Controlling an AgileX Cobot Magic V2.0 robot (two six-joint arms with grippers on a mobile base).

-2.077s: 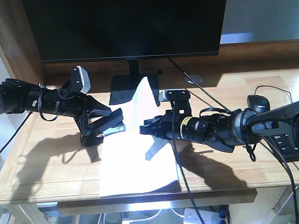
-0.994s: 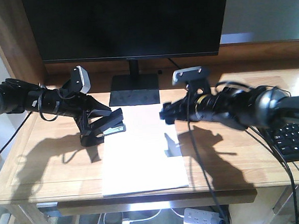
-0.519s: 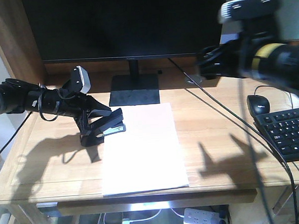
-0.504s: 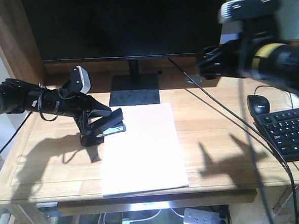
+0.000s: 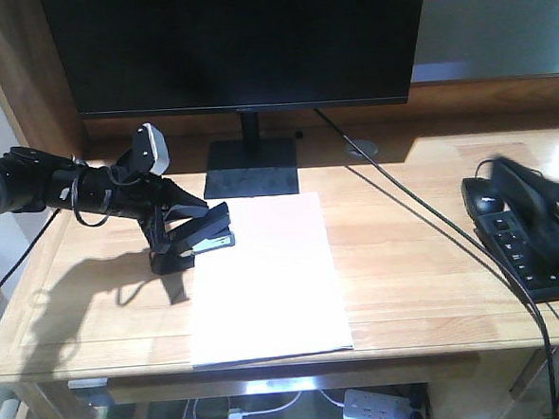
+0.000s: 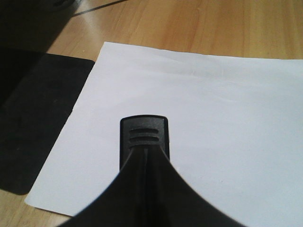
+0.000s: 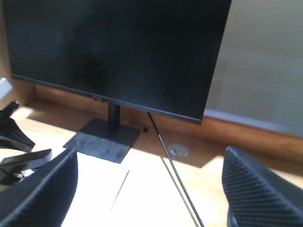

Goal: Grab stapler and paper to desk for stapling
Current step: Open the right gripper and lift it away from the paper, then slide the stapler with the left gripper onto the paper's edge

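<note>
Left hand [image 5: 178, 227] stays clamped on the small black stapler [image 5: 208, 240], whose nose sits over the far-left corner of the white paper stack [image 5: 265, 286]. That stack now lies flat on the light wooden counter [image 5: 406, 259]. Right hand [image 5: 531, 208], fingers spread, has released it and withdrawn right, so stapling looks ready.

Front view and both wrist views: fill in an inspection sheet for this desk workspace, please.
Surface: wooden desk, sunlit, with hard shadows.
Job's things: paper lying flat at the front middle; stapler at its left edge, nose over the sheet.
Clutter: monitor at the back; keyboard at the right, partly hidden.
Grippers: left gripper shut on the stapler; right gripper open and empty, its arm blurred over the keyboard.
Cables: black cable crossing the desk from the monitor to the front right edge.
Surroundings: power strip under the desk.
</note>
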